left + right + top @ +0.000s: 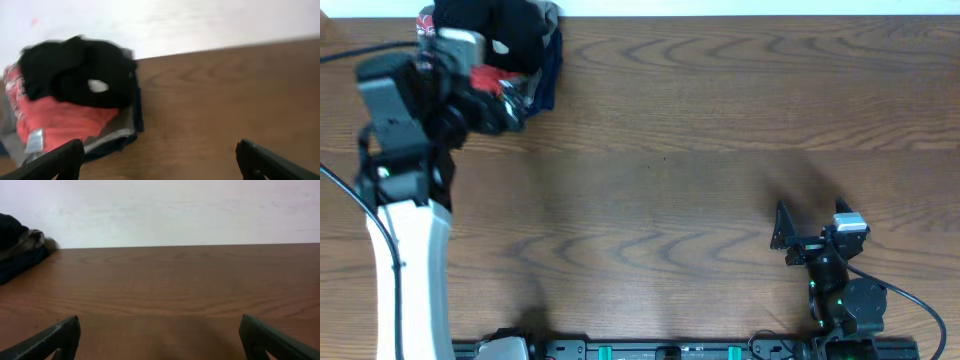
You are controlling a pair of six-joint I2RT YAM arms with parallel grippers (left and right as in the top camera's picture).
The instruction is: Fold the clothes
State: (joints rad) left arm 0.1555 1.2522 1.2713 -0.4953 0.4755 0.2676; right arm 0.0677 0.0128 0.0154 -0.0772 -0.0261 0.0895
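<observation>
As the overhead view shows, the clothes [515, 25], a crumpled black top, sit at the far left corner of the tabletop [670, 150], close against its back edge. They are not folded.

Left wrist view: the clothes [75, 70] lie heaped on a folded red shirt [60, 120]. A small white mark [97, 86] faces the camera. Under the red shirt lies a grey garment [117, 131], then a navy garment [138, 112] at the bottom of the pile. The navy edge sticks out on the side toward open tabletop.

Left pincer [157, 160]: fingers spread wide, nothing between them. It moves well above the pile on the near side, not touching the black fabric. From overhead, the left arm partly hides the pile.

Right pincer [810, 222]: fingers spread wide, empty, low over the tabletop at near right, well apart from the pile. Its wrist view shows bare wood between the fingers and the pile's edge at far left, against a pale wall [175, 210].
</observation>
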